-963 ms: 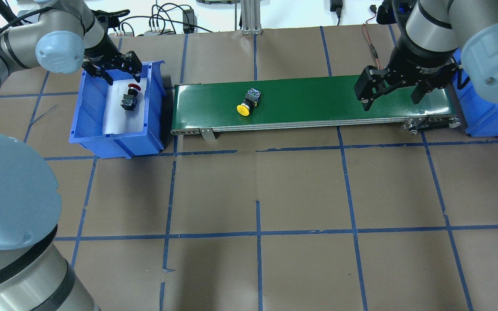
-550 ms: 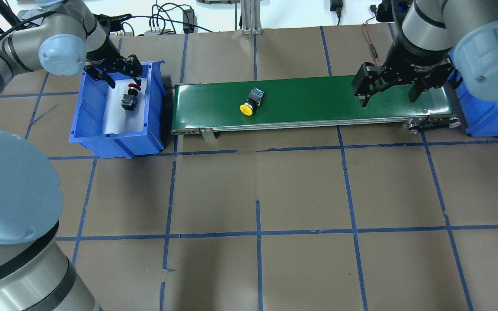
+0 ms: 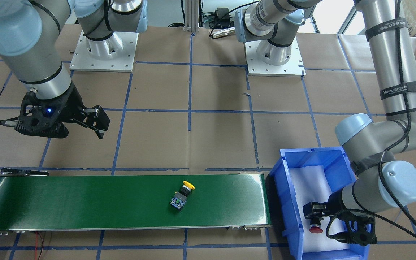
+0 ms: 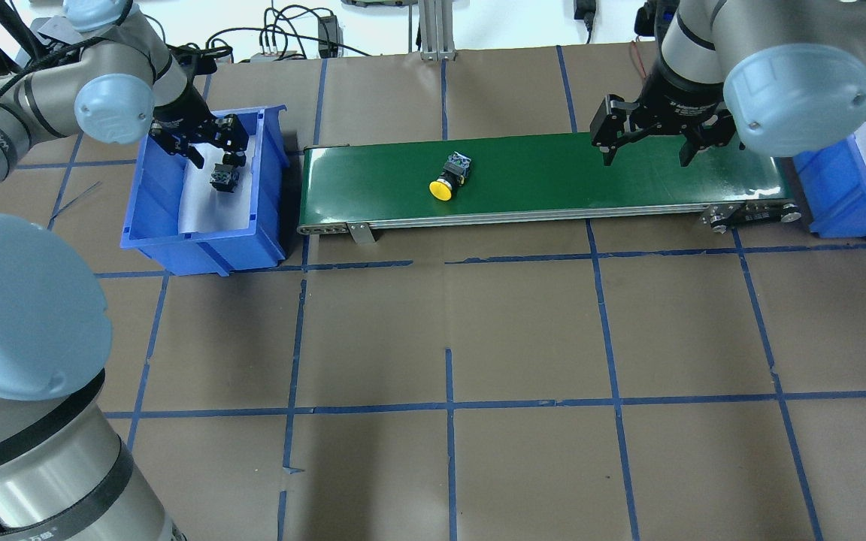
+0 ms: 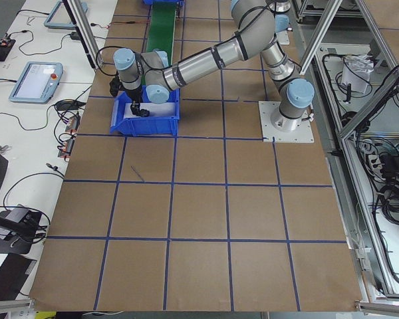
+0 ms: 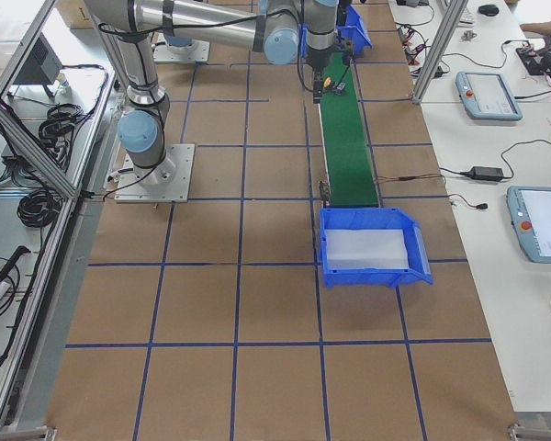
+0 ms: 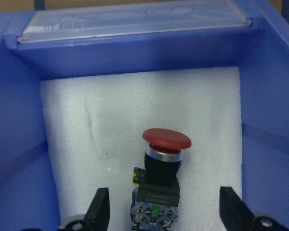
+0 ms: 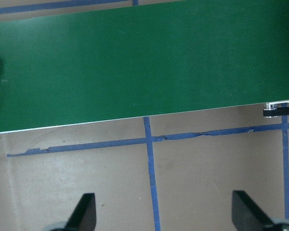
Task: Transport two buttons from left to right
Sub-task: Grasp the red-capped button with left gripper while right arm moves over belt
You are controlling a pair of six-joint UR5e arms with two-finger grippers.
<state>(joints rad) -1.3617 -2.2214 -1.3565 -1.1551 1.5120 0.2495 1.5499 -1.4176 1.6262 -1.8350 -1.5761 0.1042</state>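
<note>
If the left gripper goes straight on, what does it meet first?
Probably the red button, lying between its open fingers; the fingers themselves would land on the white foam. Depth is unclear.

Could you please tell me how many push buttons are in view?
2. The yellow button lies on the green conveyor belt; the red button lies in the blue bin. None seems hidden.

Overhead, the left claw (image 4: 219,158) hides the cap of the red button (image 4: 223,179).

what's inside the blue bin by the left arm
In the bin: one red button lying on white foam, with the open left gripper over it. The foam beneath them is mostly bare.
</note>
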